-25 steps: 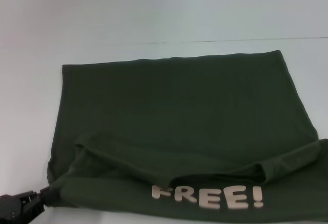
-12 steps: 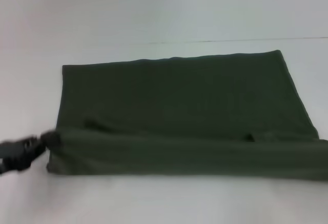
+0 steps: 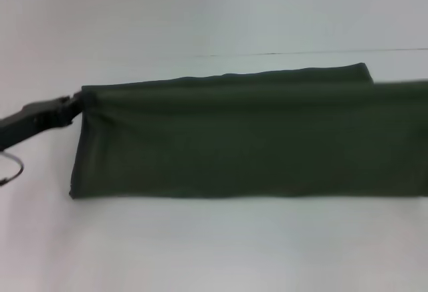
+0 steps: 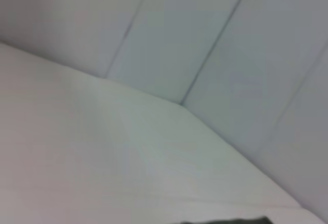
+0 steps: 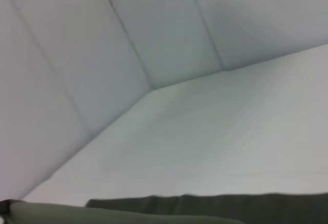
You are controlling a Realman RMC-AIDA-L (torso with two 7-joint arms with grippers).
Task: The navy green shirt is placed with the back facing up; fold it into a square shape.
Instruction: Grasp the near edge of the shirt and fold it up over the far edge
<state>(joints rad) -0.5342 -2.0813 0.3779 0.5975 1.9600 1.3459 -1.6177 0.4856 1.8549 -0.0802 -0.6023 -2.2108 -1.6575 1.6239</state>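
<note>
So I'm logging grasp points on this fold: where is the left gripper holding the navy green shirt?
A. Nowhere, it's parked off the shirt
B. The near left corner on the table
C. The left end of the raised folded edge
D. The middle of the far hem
C: in the head view the left gripper pinches the navy green shirt at the left end of its lifted edge.

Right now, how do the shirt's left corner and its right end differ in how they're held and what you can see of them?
The navy green shirt has its left top corner pinched by the left gripper, in plain view; its right end runs off the head view's edge, and no right gripper shows there. The left corner meets the far edge; the right end's raised fold overlaps it and hides it. Both sit at about the same height, the fold's top edge carried toward the back.
</note>
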